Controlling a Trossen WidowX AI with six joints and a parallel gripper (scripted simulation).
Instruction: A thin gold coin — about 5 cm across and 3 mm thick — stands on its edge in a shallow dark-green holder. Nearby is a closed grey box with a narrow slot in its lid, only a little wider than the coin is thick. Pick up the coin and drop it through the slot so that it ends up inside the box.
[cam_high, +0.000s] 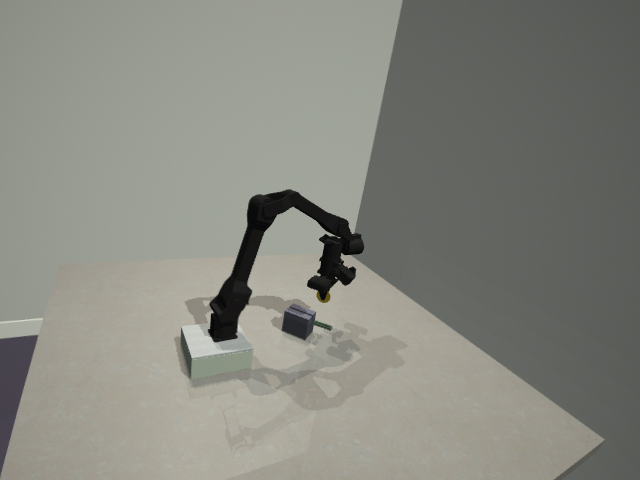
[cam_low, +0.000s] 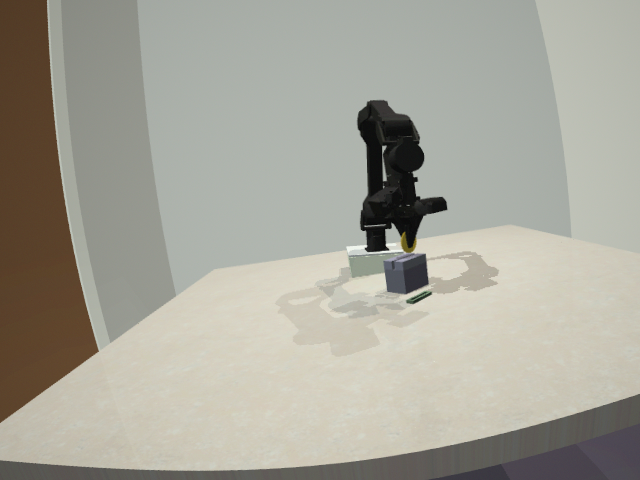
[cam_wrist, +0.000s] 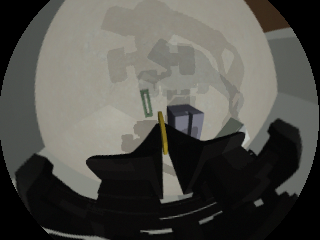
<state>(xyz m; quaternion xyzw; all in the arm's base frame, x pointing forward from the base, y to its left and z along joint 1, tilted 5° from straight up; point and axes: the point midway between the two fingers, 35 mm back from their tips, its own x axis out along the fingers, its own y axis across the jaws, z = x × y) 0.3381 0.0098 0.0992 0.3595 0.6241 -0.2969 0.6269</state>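
Note:
My gripper (cam_high: 323, 295) (cam_low: 409, 243) (cam_wrist: 160, 126) is shut on the gold coin (cam_high: 328, 298) (cam_low: 404, 242) (cam_wrist: 161, 120). The coin is upright, its thin edge towards the wrist camera, and hangs in the air above the height of the box lid. The grey box (cam_high: 297, 323) (cam_low: 406, 275) (cam_wrist: 179, 121) stands closed on the table; in the wrist view it is just right of the coin, and its dark slot (cam_wrist: 189, 123) shows further right. The dark-green holder (cam_high: 323, 325) (cam_low: 419, 299) (cam_wrist: 143, 103) lies empty on the table beside the box.
The arm's pale base block (cam_high: 222, 364) (cam_low: 366, 265) stands on the table (cam_high: 129, 428) (cam_low: 258, 403) beyond the box in the exterior view. Shadows of the arm fall around the box and holder. A dark grey wall (cam_high: 491, 155) rises along the table's right side in the top view.

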